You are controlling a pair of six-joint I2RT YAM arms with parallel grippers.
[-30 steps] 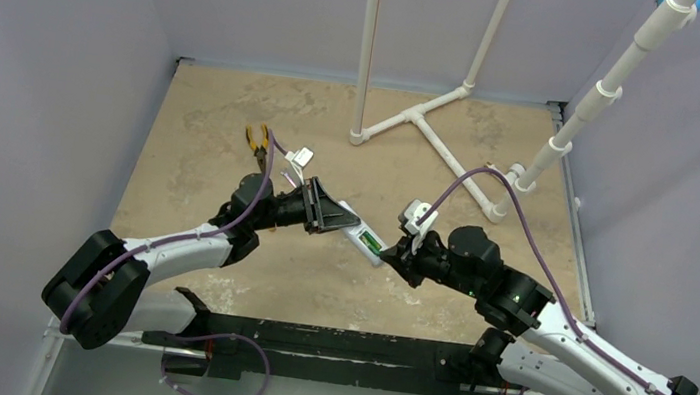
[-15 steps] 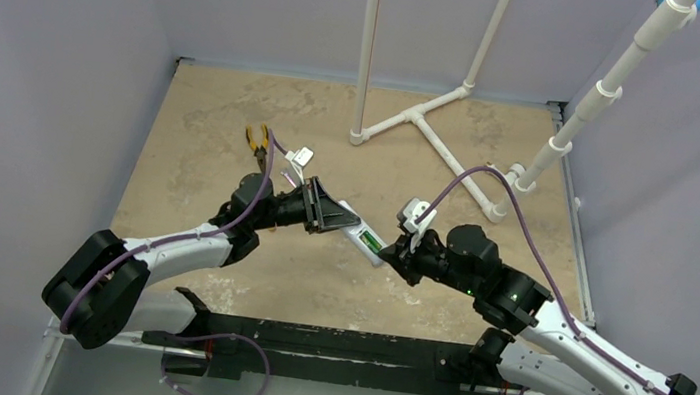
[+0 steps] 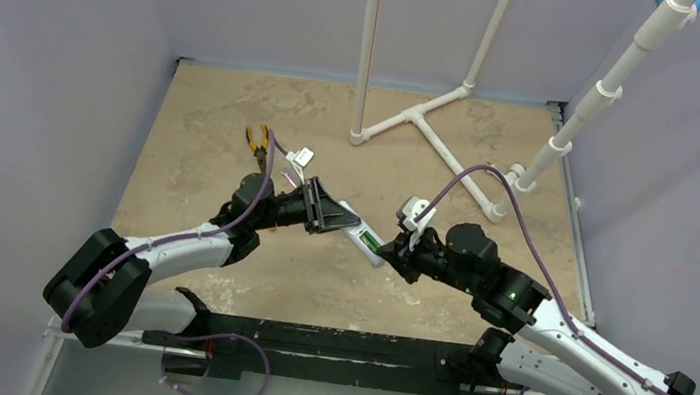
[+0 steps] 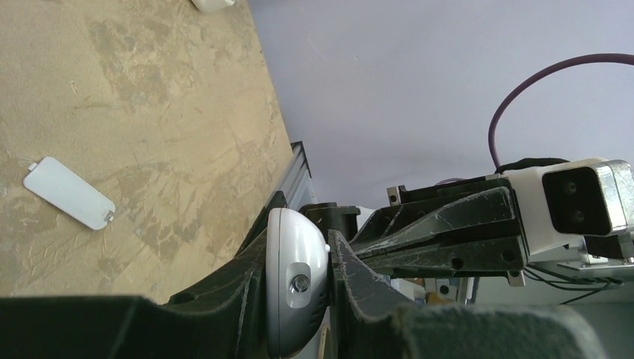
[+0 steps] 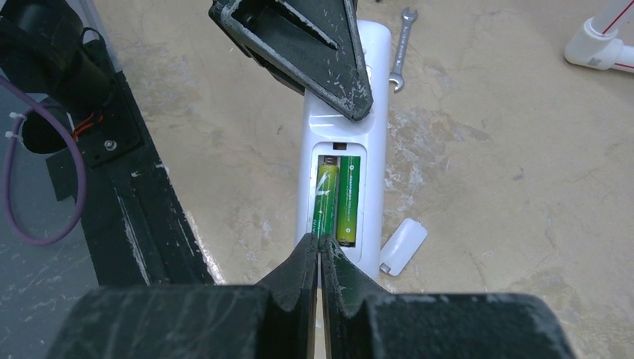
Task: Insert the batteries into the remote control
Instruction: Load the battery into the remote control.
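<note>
A mottled tan tabletop (image 3: 202, 139) carries a white plastic pipe frame (image 3: 416, 117) at its far side and orange-handled pliers (image 3: 256, 138) left of centre. A small silver wrench (image 5: 401, 48) and a flat white plastic cover (image 5: 403, 246) also lie on it.

Walls: pale lilac panels (image 3: 39, 69) are enclosing the surface on three sides; lying matte and evenly lit
Surface: tan mottled tabletop (image 3: 203, 129) is showing scuffs and lighter blotches
Fixtures: white pipe frame (image 3: 416, 118) is standing toward the far edge; black rail (image 3: 328, 341) is running along the near edge
Light: falling diffuse; casting soft shadows
</note>
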